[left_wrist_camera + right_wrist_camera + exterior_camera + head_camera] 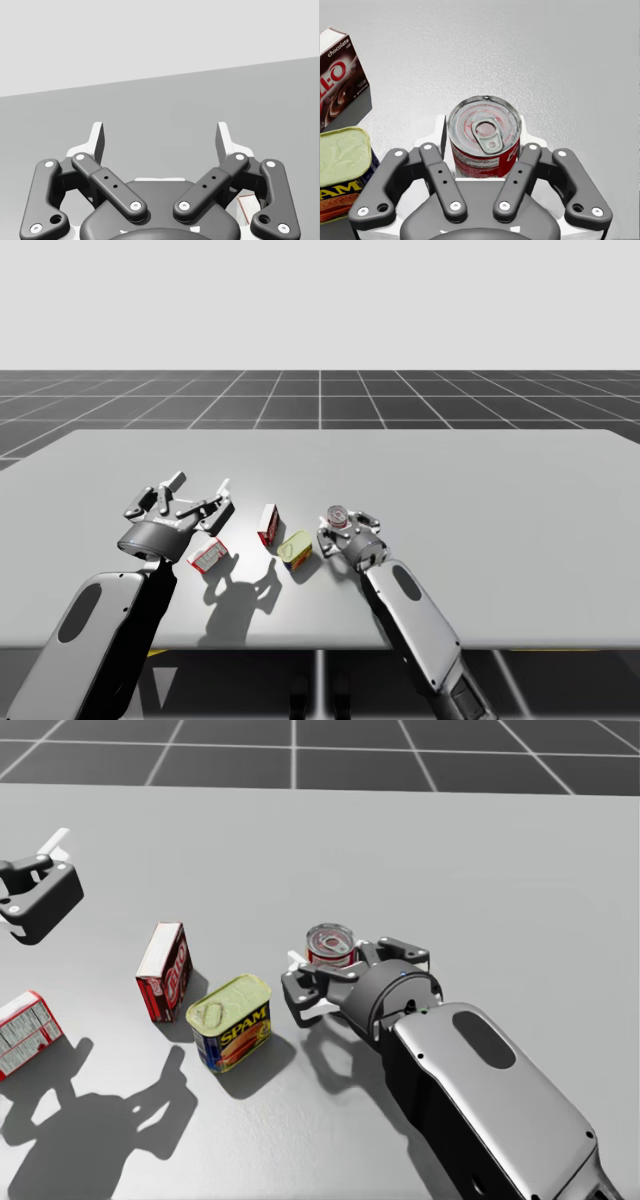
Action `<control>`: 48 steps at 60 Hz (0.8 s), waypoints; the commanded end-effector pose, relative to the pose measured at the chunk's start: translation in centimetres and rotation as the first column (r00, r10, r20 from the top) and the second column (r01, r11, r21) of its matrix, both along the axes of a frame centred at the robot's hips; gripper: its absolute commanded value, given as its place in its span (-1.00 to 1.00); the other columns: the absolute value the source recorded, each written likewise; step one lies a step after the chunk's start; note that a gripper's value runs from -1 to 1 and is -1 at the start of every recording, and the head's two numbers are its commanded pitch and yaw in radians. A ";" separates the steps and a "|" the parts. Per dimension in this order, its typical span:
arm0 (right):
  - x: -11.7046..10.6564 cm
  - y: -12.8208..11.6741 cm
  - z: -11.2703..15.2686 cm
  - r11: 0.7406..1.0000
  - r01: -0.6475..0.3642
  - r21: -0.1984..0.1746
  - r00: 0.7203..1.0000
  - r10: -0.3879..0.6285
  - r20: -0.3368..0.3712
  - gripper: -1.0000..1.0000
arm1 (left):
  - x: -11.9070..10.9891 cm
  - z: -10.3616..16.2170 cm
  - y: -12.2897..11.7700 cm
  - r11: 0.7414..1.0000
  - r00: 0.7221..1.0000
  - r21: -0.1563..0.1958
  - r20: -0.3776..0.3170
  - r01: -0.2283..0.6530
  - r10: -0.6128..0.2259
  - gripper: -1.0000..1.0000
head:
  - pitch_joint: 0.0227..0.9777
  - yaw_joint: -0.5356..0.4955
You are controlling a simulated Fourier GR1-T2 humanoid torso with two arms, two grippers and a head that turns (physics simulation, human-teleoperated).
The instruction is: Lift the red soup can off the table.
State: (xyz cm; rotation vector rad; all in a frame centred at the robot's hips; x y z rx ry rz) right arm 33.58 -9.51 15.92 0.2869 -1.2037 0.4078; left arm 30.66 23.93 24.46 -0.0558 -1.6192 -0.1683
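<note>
The red soup can (484, 135) stands upright with its silver pull-tab lid up, between the fingers of my right gripper (482, 131). Both white pads press its sides, so the gripper is shut on it. In the high view the can (338, 516) and right gripper (341, 526) sit right of the table's middle; in the head view the can (330, 945) sits in the right gripper (340, 960). I cannot tell whether the can touches the table. My left gripper (195, 496) hovers open at the left, with nothing between its fingers (97, 140).
A dark red box (165, 970) stands left of the can. A blue-and-yellow rectangular tin (232, 1020) lies close beside my right gripper. A white-and-red box (208, 555) lies below my left gripper. The grey table (500, 500) stretches wide to the right.
</note>
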 end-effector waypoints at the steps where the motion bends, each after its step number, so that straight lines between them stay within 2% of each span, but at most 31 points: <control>1: 0.1 -0.3 -0.3 1.000 0.020 0.013 0.999 -0.019 -0.044 1.00 | 0.0 0.0 0.0 1.000 1.000 0.002 -0.001 0.001 -0.001 -1.00 | 0.57 -0.07; 4: 0.1 -0.5 -0.4 0.999 0.035 0.005 0.998 -0.034 -0.054 1.00 | 0.0 -0.1 -0.1 1.000 1.000 0.003 -0.002 0.001 -0.001 -1.00 | 0.55 -0.07; 7: 0.0 -0.6 -0.4 0.999 0.032 0.015 0.997 -0.031 -0.065 1.00 | 0.0 -0.1 -0.1 1.000 1.000 0.004 -0.002 0.002 -0.002 -1.00 | 0.52 -0.07; 10: 0.0 -0.8 -0.5 0.999 0.037 0.007 0.997 -0.036 -0.063 1.00 | 0.0 -0.1 -0.1 1.000 1.000 0.005 -0.002 0.002 -0.002 -1.00 | 0.44 -0.07; 24: 0.0 -1.3 -0.2 0.999 0.048 0.015 0.998 -0.047 -0.052 1.00 | 0.0 -0.2 -0.2 1.000 1.000 0.009 -0.003 0.005 -0.005 -1.00 | 0.05 -0.09; 32: 0.0 -1.4 -0.2 0.999 0.050 0.015 0.998 -0.049 -0.046 1.00 | -0.1 -0.3 -0.2 1.000 1.000 0.008 -0.004 0.006 -0.006 -1.00 | -0.10 -0.10; 48: -0.3 -1.3 0.7 0.998 0.047 0.036 0.999 -0.046 -0.021 1.00 | -0.1 -0.3 -0.2 1.000 1.000 0.008 -0.002 0.003 -0.003 -1.00 | -0.15 -0.09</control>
